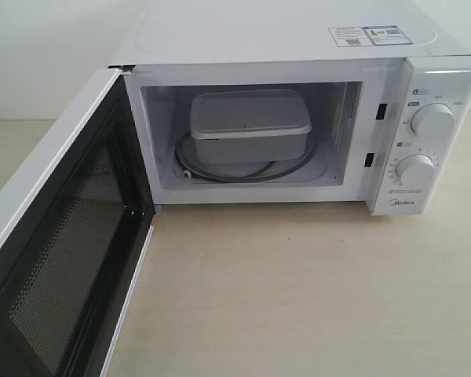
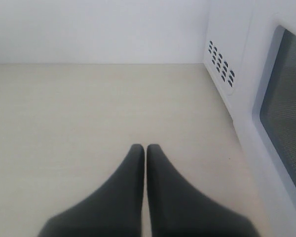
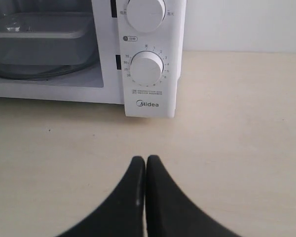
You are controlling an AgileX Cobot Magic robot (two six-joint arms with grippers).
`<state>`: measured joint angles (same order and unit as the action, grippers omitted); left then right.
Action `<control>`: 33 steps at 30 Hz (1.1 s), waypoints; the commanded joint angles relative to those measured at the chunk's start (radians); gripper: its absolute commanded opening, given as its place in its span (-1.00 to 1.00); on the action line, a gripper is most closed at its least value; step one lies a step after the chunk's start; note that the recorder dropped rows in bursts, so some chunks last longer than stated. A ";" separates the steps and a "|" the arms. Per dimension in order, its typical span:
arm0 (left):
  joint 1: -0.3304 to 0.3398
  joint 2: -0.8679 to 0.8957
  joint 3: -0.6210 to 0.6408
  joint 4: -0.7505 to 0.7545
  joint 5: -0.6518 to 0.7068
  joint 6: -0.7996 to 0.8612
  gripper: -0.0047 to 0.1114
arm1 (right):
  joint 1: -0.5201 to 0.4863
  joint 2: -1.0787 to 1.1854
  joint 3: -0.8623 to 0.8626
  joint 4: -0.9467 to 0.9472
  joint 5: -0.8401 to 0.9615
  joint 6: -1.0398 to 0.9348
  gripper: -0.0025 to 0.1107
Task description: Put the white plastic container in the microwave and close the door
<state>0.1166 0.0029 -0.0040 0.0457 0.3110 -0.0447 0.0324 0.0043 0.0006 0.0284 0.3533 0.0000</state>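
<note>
The white plastic container [image 1: 250, 126] sits inside the microwave [image 1: 298, 47] on the glass turntable [image 1: 243, 171], lid on; it also shows in the right wrist view [image 3: 42, 42]. The door [image 1: 59, 236] stands wide open to the left, its black mesh inner face toward me. In the left wrist view the door's outer side with its dark window [image 2: 286, 108] is close beside my left gripper [image 2: 146, 147], which is shut and empty. My right gripper [image 3: 146, 159] is shut and empty over the table, in front of the dial panel [image 3: 147, 69]. Neither gripper appears in the exterior view.
A light wooden tabletop [image 1: 298, 290] stretches in front of the microwave. A white wall stands behind. Vent slots [image 2: 221, 66] mark the microwave's side next to the open door.
</note>
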 commanded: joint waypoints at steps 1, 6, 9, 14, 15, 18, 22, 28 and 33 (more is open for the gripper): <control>0.002 -0.003 0.004 -0.003 -0.004 -0.009 -0.85 | -0.003 -0.004 -0.001 -0.010 -0.005 0.000 -0.96; 0.002 -0.003 0.004 -0.003 -0.004 -0.009 -0.85 | -0.003 -0.004 -0.001 -0.010 -0.005 0.000 -0.96; 0.002 -0.003 0.004 -0.003 -0.004 -0.009 -0.85 | -0.003 -0.004 -0.001 -0.010 -0.005 0.000 -0.96; 0.002 -0.003 0.004 -0.003 -0.004 -0.009 -0.85 | -0.003 -0.004 -0.001 -0.010 -0.005 0.000 -0.96; 0.002 -0.003 0.004 -0.003 -0.004 -0.009 -0.85 | -0.003 -0.004 -0.001 -0.010 -0.005 0.000 -0.96; 0.002 -0.003 0.004 -0.003 -0.004 -0.009 -0.85 | -0.003 -0.004 -0.001 -0.010 -0.005 0.000 -0.96; 0.002 -0.003 0.004 -0.003 -0.004 -0.009 -0.85 | -0.003 -0.004 -0.001 -0.010 -0.005 0.000 -0.96; 0.002 -0.003 0.004 -0.003 -0.007 -0.009 -0.85 | -0.003 -0.004 -0.001 -0.010 -0.005 0.000 -0.96; 0.002 -0.003 -0.212 -0.080 0.107 -0.009 -0.85 | -0.003 -0.004 -0.001 -0.010 -0.005 0.000 -0.96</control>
<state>0.1166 0.0011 -0.1198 0.0000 0.3677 -0.0447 0.0324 0.0043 0.0006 0.0284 0.3533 0.0000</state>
